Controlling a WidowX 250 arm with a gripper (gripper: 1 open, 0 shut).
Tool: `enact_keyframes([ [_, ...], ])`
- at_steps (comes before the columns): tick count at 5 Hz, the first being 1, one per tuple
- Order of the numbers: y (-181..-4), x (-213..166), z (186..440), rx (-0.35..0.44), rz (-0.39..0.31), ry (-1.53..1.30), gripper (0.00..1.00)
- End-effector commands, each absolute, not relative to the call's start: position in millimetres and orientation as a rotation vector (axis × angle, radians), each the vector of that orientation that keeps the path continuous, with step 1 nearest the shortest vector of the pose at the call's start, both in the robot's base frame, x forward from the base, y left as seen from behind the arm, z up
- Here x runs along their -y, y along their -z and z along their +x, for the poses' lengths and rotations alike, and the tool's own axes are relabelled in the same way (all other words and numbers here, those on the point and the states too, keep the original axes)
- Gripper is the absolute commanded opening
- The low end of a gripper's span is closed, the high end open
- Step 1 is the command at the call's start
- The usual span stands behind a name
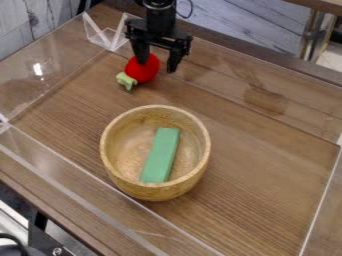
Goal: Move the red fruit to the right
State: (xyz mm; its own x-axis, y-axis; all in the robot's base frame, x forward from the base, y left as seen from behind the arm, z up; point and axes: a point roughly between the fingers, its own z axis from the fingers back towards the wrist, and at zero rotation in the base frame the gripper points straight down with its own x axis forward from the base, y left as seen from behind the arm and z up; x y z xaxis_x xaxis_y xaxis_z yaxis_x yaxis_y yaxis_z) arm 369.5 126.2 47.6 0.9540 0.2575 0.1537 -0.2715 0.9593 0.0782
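One wide wooden worktop [254, 150] carries all; on it stands the bowl [112, 150] with the green block [162, 156] inside. Behind it, my claw [159, 56] is spread, at the red fruit [143, 68]. I judge this fruit light, rather stiff, maybe slippery; better I take its round middle, not the stem [127, 82]. No writing can be read.

Tabletop: I see a brown wooden surface [254, 160] with visible grain, raised edging along its far side
On its near half: a round, pale wooden bowl [111, 160], sitting upright on the wood
Far left part: a small clear, angular object [102, 33], too faint for me to name
Beside my fingers: the red fruit [143, 66] lies on the wood, beyond the bowl and apart from it, its pale green stem [127, 82] pointing toward the near left
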Motion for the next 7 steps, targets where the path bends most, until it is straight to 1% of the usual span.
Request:
enact_keyframes([
  [1, -51.6, -140.7, 374.3, 0.163, 0.121, -0.291, 1.00],
  [2, -39.8, -142.5, 371.1, 0.135, 0.124, -0.297, 0.00],
  [3, -38.6, -141.8, 368.4, 0.130, 0.126, -0.300, 0.00],
  [4, -54.8, -132.3, 364.6, 0.153, 0.130, -0.309, 0.00],
  [6, -95.1, -99.6, 357.9, 0.215, 0.130, -0.304, 0.00],
  [7, -111.1, -55.0, 362.3, 0.241, 0.103, -0.246, 0.00],
])
